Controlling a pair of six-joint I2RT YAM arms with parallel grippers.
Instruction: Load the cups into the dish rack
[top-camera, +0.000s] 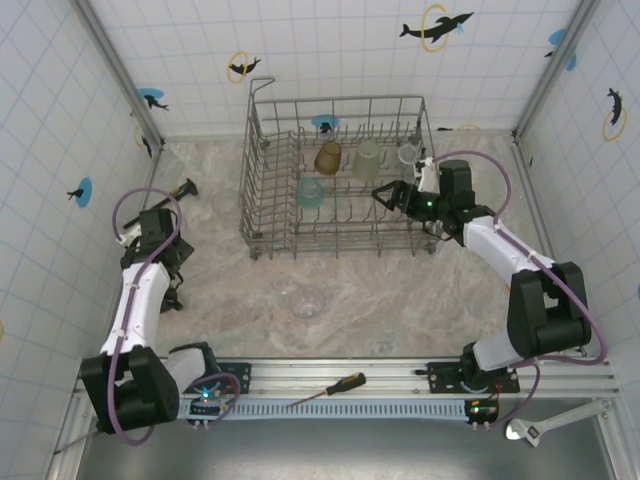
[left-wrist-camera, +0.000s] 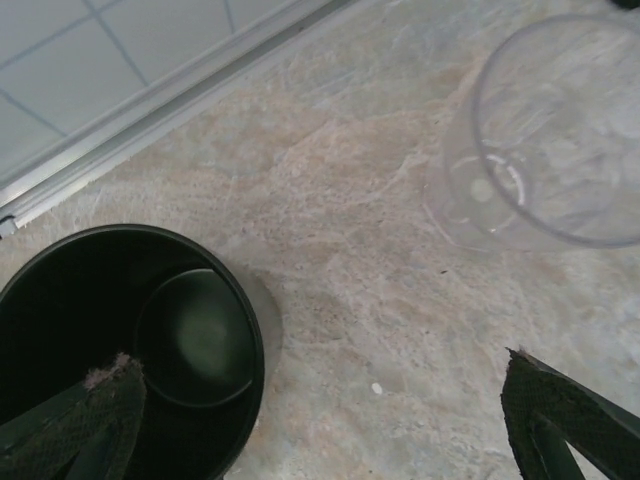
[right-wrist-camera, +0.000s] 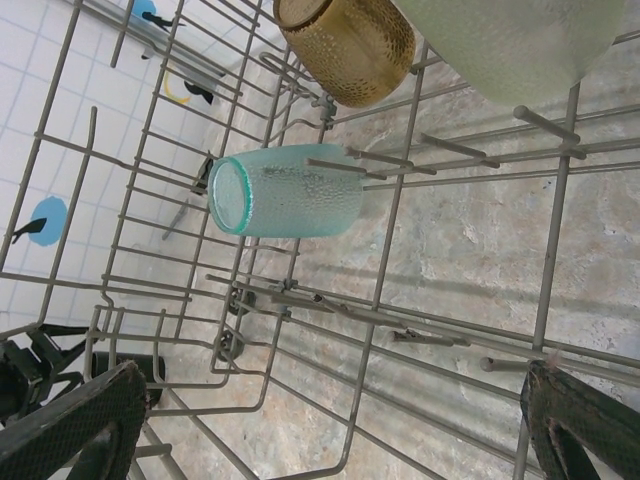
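Nearest to us in the left wrist view are our left claw (left-wrist-camera: 320, 425)'s two dark fingers, spread wide with nothing between them. One finger stands over the open mouth of the dark mug (left-wrist-camera: 130, 330), the other over bare table (left-wrist-camera: 360, 250). We cannot tell whether the finger touches the mug. A clear cup (left-wrist-camera: 560, 140) stands upright on the table beyond, well apart from the mug.

Our right claw (right-wrist-camera: 325, 430) is also wide open and empty, hanging over the right part of the dish rack (top-camera: 258, 180). Ahead of it, the light blue cup (right-wrist-camera: 285, 190) lies on its side across the tines. Past that, the amber cup (right-wrist-camera: 350, 45) and the pale green cup (right-wrist-camera: 510, 40) sit side by side in the far row. From above, we see another clear tumbler (top-camera: 408, 152) at the rack's far right. A screwdriver (top-camera: 328, 388) lies on the rail between the arm bases.
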